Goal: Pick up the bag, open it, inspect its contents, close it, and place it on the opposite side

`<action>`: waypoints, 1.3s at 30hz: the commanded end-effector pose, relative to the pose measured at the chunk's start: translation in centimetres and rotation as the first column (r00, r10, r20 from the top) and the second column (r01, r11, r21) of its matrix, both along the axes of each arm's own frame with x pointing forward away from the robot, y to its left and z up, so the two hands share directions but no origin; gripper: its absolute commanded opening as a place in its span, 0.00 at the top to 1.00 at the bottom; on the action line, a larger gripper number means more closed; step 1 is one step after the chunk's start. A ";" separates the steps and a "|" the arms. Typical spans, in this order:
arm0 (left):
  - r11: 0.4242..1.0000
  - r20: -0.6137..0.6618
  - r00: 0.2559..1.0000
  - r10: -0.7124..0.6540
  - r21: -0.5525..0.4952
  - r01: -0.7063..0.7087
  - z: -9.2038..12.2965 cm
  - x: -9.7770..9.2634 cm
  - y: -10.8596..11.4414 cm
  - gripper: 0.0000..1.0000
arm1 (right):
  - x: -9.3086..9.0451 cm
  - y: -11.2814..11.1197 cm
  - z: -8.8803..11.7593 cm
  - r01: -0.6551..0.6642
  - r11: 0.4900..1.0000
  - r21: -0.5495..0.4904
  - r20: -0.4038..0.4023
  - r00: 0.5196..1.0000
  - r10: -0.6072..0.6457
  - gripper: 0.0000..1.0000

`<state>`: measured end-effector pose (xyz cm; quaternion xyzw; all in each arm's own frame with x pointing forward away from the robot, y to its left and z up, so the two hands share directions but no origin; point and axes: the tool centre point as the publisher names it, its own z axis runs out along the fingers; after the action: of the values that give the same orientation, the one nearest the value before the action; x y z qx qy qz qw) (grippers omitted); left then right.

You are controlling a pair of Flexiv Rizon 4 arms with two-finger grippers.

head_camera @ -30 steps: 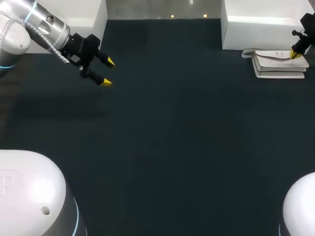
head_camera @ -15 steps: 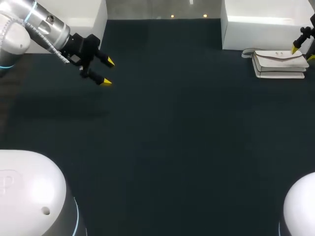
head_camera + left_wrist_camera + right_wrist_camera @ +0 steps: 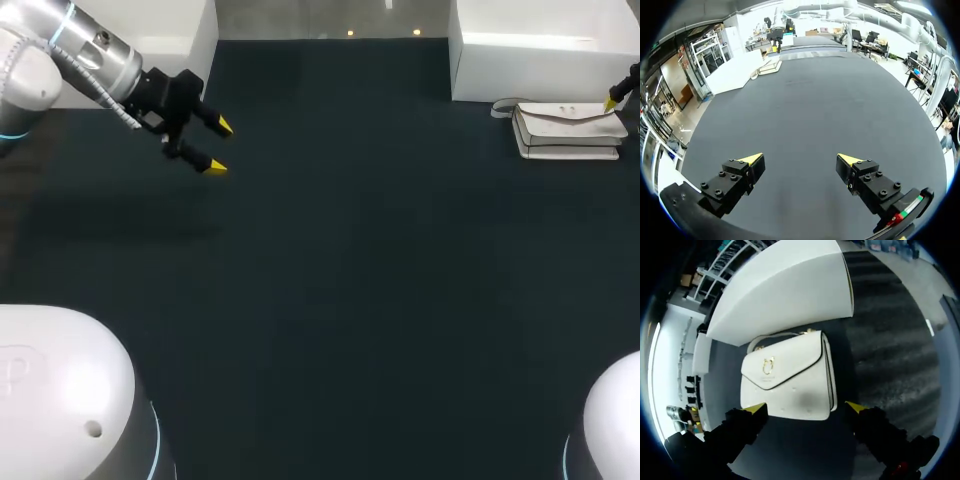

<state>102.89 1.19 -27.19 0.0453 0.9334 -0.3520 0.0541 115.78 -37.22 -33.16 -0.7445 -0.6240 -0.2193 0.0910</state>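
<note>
A white handbag (image 3: 567, 128) lies flat at the table's far right, flap down with a gold clasp (image 3: 768, 365) and its strap behind it. My right gripper (image 3: 618, 98) hangs at the bag's right end, mostly cut off by the view's edge. In the right wrist view my right gripper (image 3: 806, 407) is open, with the bag (image 3: 787, 377) just ahead of its tips and nothing held. My left gripper (image 3: 220, 147) stands open and empty over the far left of the table. From the left wrist view, my left gripper (image 3: 801, 159) looks across the mat at the distant bag (image 3: 771, 65).
A white box (image 3: 530, 60) stands right behind the bag, touching or nearly touching its back. Another white block (image 3: 170, 40) sits at the far left corner. The dark mat (image 3: 350, 280) stretches between the two arms.
My right gripper has let go of the bag's flap, opened wide and drawn back toward the right edge. The flap now lies flat. The left arm has not moved.
</note>
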 end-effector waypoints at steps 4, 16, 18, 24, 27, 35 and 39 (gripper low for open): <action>1.000 0.002 1.000 -0.001 -0.003 0.001 -0.1 0.0 0.0 0.00 | 2.3 -1.9 -1.9 -0.052 0.984 0.173 -0.108 0.992 0.071 0.00; 1.000 0.002 1.000 -0.001 -0.003 0.001 -0.1 0.0 0.0 0.00 | 3.6 -1.9 -3.1 -0.039 0.961 0.274 -0.083 0.994 0.064 0.25; 1.000 0.002 1.000 -0.001 -0.003 0.001 -0.1 0.0 0.0 0.00 | 3.7 -1.8 -3.2 -0.041 0.957 0.286 -0.079 0.995 0.066 0.26; 1.000 0.002 1.000 -0.001 -0.003 0.001 -0.1 0.0 0.0 0.00 | 3.9 -1.5 -3.2 -0.040 0.949 0.313 -0.066 0.996 0.064 0.37; 1.000 0.002 1.000 -0.001 -0.003 0.001 -0.1 0.0 0.0 0.00 | 4.0 -1.2 -3.3 -0.042 0.943 0.329 -0.061 0.996 0.065 0.45; 1.000 0.002 1.000 -0.001 -0.003 0.001 -0.1 0.0 0.0 0.00 | 4.0 -0.3 -3.4 -0.049 0.934 0.353 -0.058 0.996 0.074 0.54; 1.000 0.002 1.000 -0.001 -0.003 0.001 -0.1 0.0 0.0 0.00 | 4.0 -0.1 -3.4 -0.048 0.930 0.363 -0.055 0.996 0.073 0.63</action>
<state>102.89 1.19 -27.19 0.0452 0.9334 -0.3520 0.0541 119.01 -36.73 -36.31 -0.7459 -0.5317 -0.3887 0.0990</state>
